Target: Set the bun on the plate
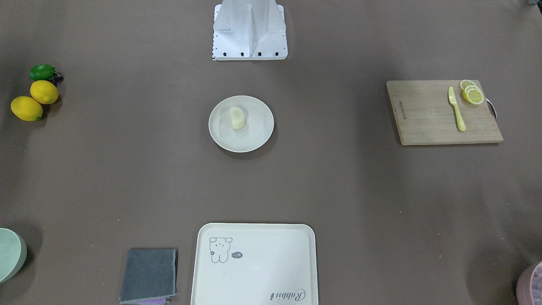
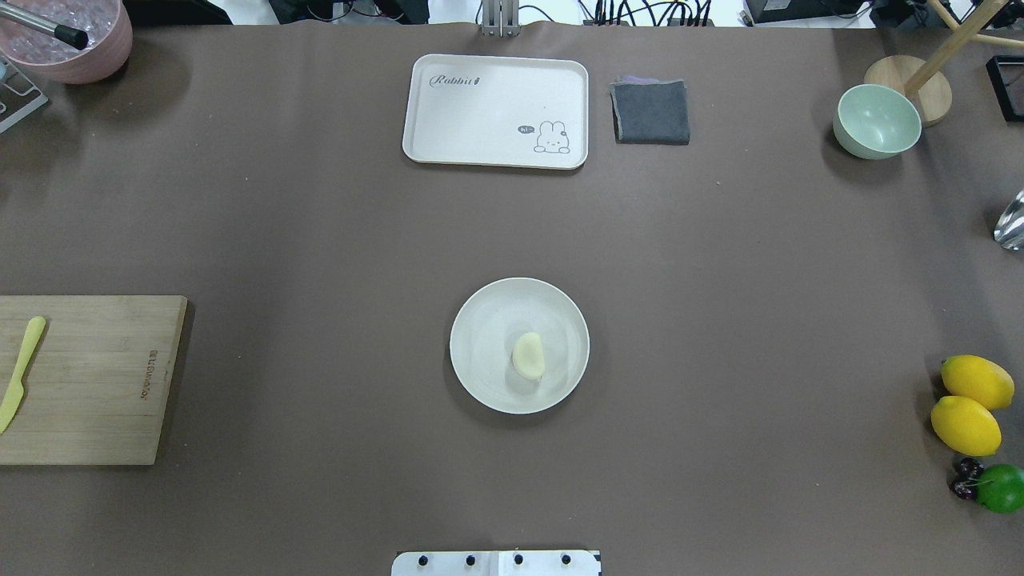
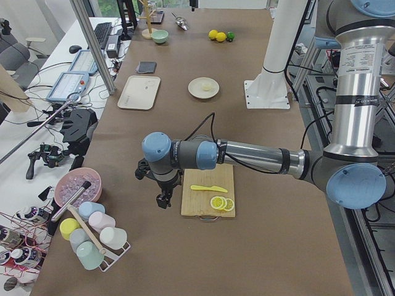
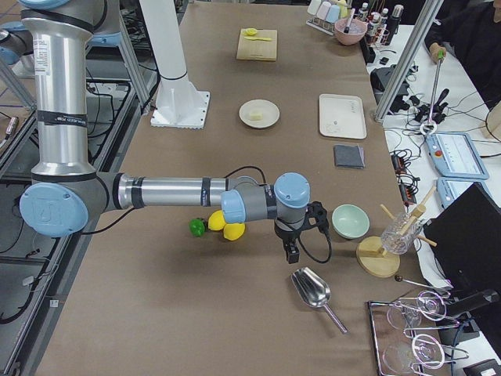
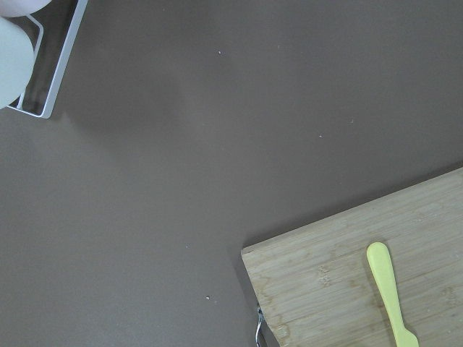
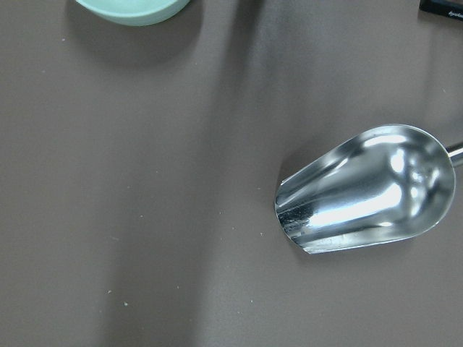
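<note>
The bun [image 1: 237, 117] [image 2: 528, 355], a small pale cream lump, lies on the round cream plate [image 1: 258, 137] [image 2: 484, 332] at the table's middle, a little off centre. Nothing touches it. My left gripper [image 3: 163, 200] shows only in the exterior left view, hanging high over the table beside the cutting board, far from the plate [image 3: 196, 89]. Only the exterior right view shows my right gripper [image 4: 291, 252], which hangs near the lemons and the green bowl, far from the plate [image 4: 268, 110]. I cannot tell whether either gripper is open or shut.
A wooden cutting board [image 2: 88, 384] carries a yellow knife [image 1: 456, 109] and lemon slices [image 1: 473, 94]. A cream tray [image 2: 496, 108], a grey cloth [image 2: 650, 112] and a green bowl [image 2: 876, 122] line the far edge. Lemons [image 2: 968, 404], a lime [image 2: 1002, 488] and a metal scoop [image 6: 369, 188] lie on my right.
</note>
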You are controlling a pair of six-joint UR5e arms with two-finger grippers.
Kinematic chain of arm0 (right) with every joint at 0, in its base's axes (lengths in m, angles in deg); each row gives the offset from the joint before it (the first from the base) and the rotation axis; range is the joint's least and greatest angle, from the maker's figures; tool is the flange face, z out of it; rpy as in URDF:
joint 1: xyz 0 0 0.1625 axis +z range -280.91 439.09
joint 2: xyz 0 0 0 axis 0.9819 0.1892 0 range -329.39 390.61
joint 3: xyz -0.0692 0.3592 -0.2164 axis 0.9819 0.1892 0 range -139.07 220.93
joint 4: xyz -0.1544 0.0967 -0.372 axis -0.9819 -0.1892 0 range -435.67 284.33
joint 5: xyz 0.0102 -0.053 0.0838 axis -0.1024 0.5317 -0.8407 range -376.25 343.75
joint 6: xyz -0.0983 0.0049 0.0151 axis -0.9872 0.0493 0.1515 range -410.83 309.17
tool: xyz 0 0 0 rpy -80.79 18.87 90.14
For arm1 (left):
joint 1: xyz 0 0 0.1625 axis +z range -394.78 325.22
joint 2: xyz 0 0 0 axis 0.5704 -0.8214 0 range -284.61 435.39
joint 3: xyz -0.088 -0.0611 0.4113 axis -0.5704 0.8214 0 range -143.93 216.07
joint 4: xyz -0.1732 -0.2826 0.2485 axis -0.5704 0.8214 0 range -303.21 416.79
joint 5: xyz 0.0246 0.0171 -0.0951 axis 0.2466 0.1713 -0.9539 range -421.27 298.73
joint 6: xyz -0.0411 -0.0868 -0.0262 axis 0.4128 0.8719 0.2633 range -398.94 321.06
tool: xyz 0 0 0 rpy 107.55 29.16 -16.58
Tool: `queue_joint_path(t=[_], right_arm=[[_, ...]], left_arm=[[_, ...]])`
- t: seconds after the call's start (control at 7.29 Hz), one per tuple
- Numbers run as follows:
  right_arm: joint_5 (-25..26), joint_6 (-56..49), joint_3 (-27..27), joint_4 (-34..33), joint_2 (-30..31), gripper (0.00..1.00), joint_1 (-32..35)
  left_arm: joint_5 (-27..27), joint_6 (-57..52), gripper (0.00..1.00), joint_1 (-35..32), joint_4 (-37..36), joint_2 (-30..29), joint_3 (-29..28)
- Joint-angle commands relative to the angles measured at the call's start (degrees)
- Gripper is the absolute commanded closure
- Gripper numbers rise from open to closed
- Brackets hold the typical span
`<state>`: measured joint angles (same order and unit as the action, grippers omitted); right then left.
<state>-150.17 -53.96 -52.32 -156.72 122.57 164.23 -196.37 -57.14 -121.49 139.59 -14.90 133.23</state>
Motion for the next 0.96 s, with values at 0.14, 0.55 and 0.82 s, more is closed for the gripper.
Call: queue_joint_path(t=[0.14, 0.55, 0.82], right_arm=[[0.4, 0.0, 0.3, 0.0, -0.1, 0.0, 0.0], [0.0, 0.1, -0.2, -0.2, 0.0, 0.0, 0.0], [0.1, 0.1, 0.2, -0.3, -0.5, 0.0, 0.9]], left_arm=[[-0.1, 0.0, 0.02, 0.0, 0.4, -0.1, 2.6], [-0.1, 0.0, 0.02, 0.0, 0.3, 0.4, 3.2], [0.4, 0.0, 0.02, 0.2, 0.3, -0.1, 2.9]])
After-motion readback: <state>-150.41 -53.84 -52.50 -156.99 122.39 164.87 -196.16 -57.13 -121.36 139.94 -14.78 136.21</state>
